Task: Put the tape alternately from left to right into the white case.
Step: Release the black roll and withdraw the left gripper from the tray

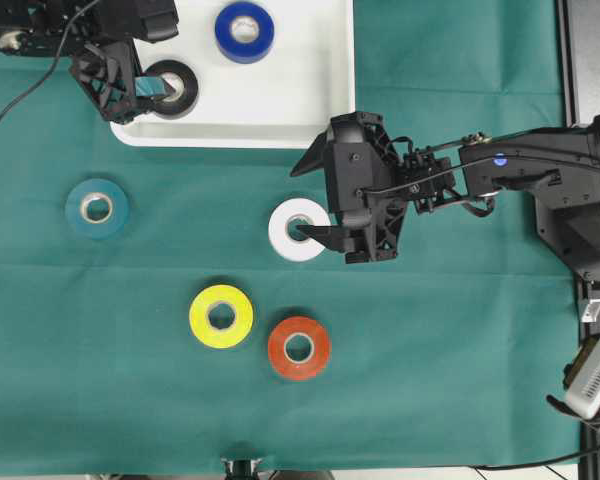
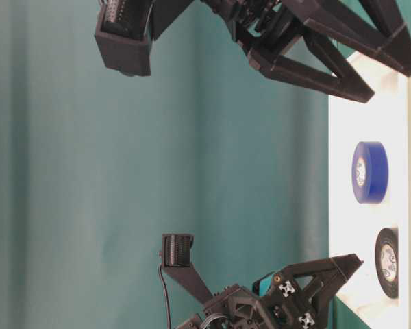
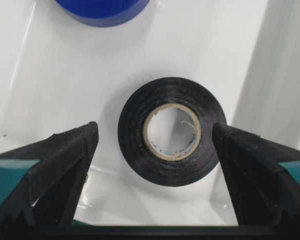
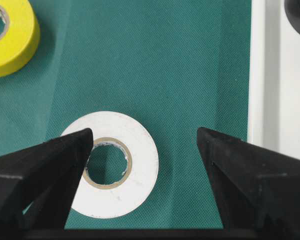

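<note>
Covering the desk (image 1: 460, 400) is a green cloth, the largest surface in view. The white case (image 1: 300, 110) lies flat at the far edge of the cloth, left of centre in the overhead view.

Right arm: extends in from the right side of the overhead view. The right tool (image 1: 325, 232) has its jaws spread wide and pinches nothing. In the right wrist view the right tool (image 4: 142, 145) is above the white roll (image 4: 110, 164); one finger overlaps the roll's outer edge and the other is over bare cloth between the roll and the case rim.

Left arm: enters at the upper left corner of the overhead view. The left tool (image 1: 152, 88) has its jaws spread to either side of the black roll (image 1: 175, 88) and, in the left wrist view, clear of it; it pinches nothing.

Tape positions:
- Blue roll (image 1: 244, 30): flat inside the case, near its far wall.
- Black roll: flat inside the case, near the left front corner, apart from the blue roll.
- White roll: flat on the cloth, just in front of the case.
- Teal roll (image 1: 97, 207): flat on the cloth, left side.
- Yellow roll (image 1: 221, 316): flat on the cloth, nearer the front edge.
- Red-orange roll (image 1: 300, 347): flat on the cloth, just beside the yellow roll, on its right.
</note>
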{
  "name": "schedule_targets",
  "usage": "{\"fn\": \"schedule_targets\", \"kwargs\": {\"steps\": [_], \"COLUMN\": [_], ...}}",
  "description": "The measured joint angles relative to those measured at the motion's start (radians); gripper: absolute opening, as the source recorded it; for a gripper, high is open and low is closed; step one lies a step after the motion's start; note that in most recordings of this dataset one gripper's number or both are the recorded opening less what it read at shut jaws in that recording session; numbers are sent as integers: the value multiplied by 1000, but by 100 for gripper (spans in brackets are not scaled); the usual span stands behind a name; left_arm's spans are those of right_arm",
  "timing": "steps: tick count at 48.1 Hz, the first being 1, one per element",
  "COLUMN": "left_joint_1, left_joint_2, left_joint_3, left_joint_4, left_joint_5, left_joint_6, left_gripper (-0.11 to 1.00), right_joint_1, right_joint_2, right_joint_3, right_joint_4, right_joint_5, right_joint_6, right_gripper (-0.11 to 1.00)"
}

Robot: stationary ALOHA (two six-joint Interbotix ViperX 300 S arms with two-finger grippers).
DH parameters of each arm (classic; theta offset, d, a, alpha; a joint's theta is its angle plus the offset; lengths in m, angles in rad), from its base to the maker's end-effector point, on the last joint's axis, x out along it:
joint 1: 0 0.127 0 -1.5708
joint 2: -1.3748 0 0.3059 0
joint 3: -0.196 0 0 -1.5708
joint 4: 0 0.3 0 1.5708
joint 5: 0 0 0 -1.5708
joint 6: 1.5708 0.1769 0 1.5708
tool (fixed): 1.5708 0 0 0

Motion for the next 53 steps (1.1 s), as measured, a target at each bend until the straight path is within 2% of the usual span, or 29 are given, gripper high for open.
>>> {"fn": "schedule_targets", "kwargs": {"steps": [12,40,53], "left_joint_1": [-43,-265,-334], "left_joint_2": [0,-21,-41], "left_joint_3": [0,0,21], "left_joint_4": [0,0,-2], "left_joint_5": [3,5,5], "left_joint_6": [-2,-11,-60], "left_gripper": [100,100,100], "right_joint_1": [0,0,0], "right_joint_2": [-2,0,0], "right_joint_3": [0,0,0], "right_joint_4": [0,2,0], "right_joint_5": [-2,0,-2], "right_joint_6": [0,0,0], "right_gripper": [84,84,84]}}
